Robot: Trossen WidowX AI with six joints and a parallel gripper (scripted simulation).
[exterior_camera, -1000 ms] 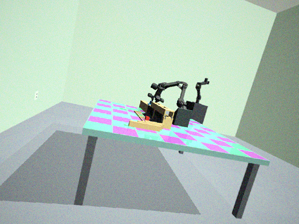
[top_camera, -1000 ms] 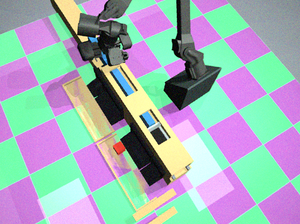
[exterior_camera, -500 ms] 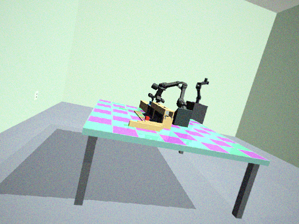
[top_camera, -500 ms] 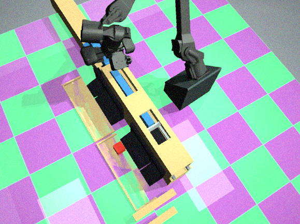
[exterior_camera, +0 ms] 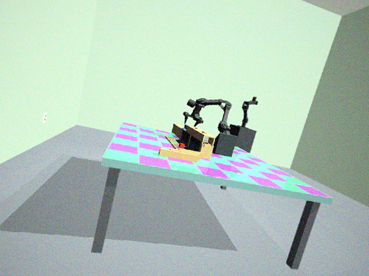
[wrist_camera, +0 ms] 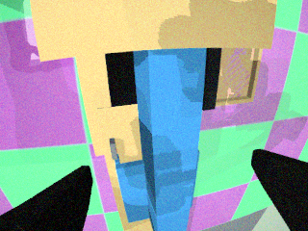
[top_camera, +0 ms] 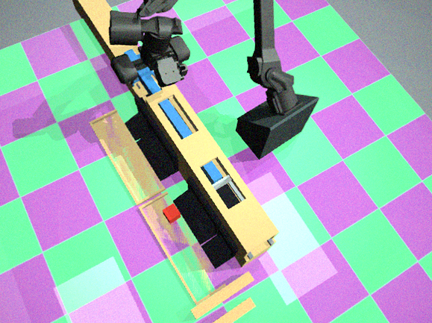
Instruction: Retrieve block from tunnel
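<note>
Left to right, top view: clear tray with tan edging [top_camera: 166,253] [exterior_camera: 171,142] [wrist_camera: 255,77] is lying along the tunnel's open side, probably as a catch. Black two-finger gripper [top_camera: 147,71] [exterior_camera: 190,124] [wrist_camera: 175,167] is standing wide open astride the blue bar handle [top_camera: 149,81] [exterior_camera: 186,127] [wrist_camera: 175,120], gripping nothing; likely releasing or re-gripping. Small red block [top_camera: 171,213] [exterior_camera: 181,145] is sitting outside the tunnel, at the tray; presumably our target. Long tan box tunnel [top_camera: 194,146] [exterior_camera: 196,131] [wrist_camera: 120,29] is walling its right; approach is needing clearance there. Tan rods [top_camera: 222,295] [exterior_camera: 179,154] are lying past the near end.
</note>
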